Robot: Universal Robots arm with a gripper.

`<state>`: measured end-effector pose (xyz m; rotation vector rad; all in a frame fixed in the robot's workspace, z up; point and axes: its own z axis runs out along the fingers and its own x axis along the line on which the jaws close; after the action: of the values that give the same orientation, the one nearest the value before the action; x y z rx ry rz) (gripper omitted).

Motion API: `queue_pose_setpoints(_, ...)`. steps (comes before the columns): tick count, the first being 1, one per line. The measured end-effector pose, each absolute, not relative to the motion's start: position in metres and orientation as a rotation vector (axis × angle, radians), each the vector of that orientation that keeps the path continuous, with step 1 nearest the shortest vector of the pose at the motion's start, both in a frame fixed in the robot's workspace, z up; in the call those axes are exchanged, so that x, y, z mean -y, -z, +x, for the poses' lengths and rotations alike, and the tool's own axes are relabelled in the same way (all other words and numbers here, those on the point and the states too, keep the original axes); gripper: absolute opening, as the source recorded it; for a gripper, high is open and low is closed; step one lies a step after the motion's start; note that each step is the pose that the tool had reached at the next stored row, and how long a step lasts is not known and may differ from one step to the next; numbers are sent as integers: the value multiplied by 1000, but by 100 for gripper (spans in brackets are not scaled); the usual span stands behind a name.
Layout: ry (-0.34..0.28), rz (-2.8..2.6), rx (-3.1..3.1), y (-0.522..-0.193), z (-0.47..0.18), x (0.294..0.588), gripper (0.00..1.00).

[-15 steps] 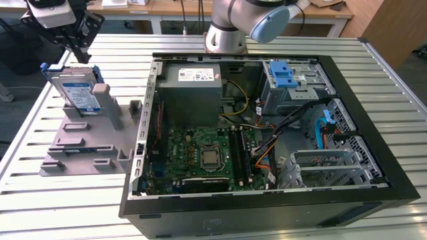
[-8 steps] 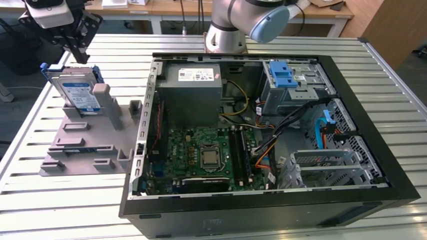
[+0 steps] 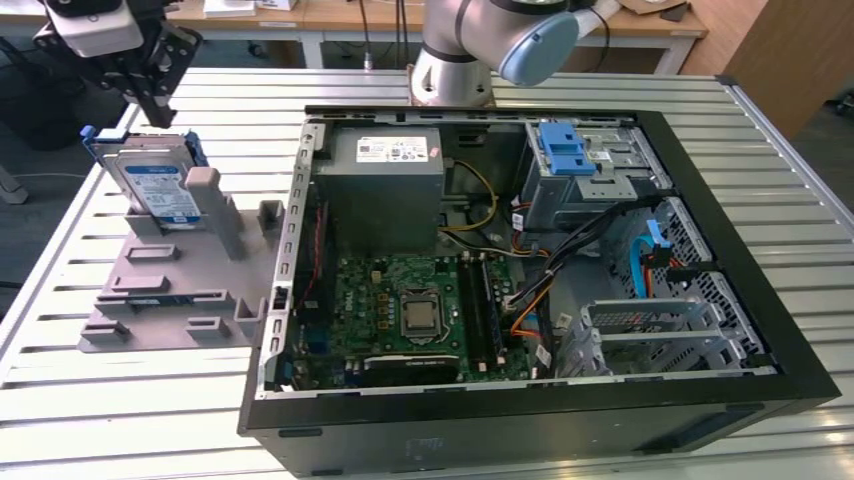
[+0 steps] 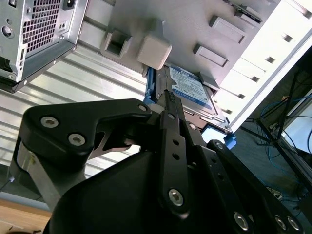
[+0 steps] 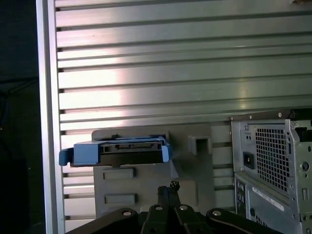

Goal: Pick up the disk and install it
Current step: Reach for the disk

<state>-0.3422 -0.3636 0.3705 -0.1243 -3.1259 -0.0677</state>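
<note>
**Disk stands in its holder, gripper above it**

The disk (image 3: pixel 158 187) stands on edge in a slot of the grey holder (image 3: pixel 174 290). It leans against a grey post, at the exterior view's left of the open case (image 3: pixel 534 405). Its face carries a white label with a blue band and small print too fine to make out. A blue frame runs round its edges. In the first wrist view the disk (image 5: pixel 129 146) shows edge-on, the blue frame ends sticking out on both sides. In the second wrist view its label (image 4: pixel 192 90) faces the camera, partly behind a pale grey block of the holder.

The gripper (image 3: pixel 158 112) hangs just above the disk's upper edge, not touching it. Its fingers look pressed together and carry nothing; in both wrist views (image 5: pixel 168 186) they meet in one narrow black tip (image 4: pixel 168 97) pointing at the disk.

Holder and case sit on a slatted metal table (image 3: pixel 134 420). Inside the case lie a green board (image 3: pixel 414 310), a grey power supply (image 3: pixel 387 190) with a white sticker, and a metal cage topped by a blue bracket (image 3: pixel 567 150).
</note>
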Motion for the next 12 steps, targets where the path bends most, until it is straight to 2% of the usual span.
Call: queue_pose_setpoints(12,68,-124,3126,-370,-348,364,11)
